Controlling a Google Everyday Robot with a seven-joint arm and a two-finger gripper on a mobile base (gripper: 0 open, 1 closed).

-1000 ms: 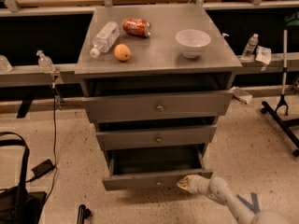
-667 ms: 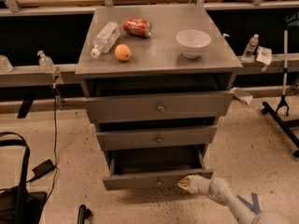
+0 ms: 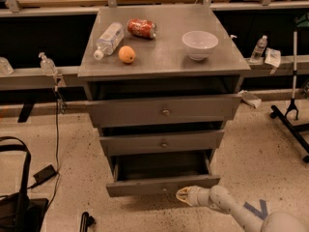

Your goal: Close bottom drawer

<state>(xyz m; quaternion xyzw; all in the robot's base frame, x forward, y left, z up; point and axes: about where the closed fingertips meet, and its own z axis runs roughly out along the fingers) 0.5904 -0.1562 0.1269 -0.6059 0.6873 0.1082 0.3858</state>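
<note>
The end effector (image 3: 185, 195) hangs low near the floor, its tip at the front of the bottom drawer (image 3: 140, 187), which lies just left of it and beyond. It is shut. The push should go square into the front, close to the knob (image 3: 165, 190), so the drawer slides in straight and does not skew. The drawer is grey and slim-fronted, pulled well out, and dark inside.

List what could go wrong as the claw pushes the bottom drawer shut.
1. The claw is low by the front of the bottom drawer, right of centre; an off-centre push may skew the drawer and jam it.
2. That front panel is slim, so the claw could slip off or under it.
3. A hard shove may jolt the cabinet and set the orange on top rolling.
</note>
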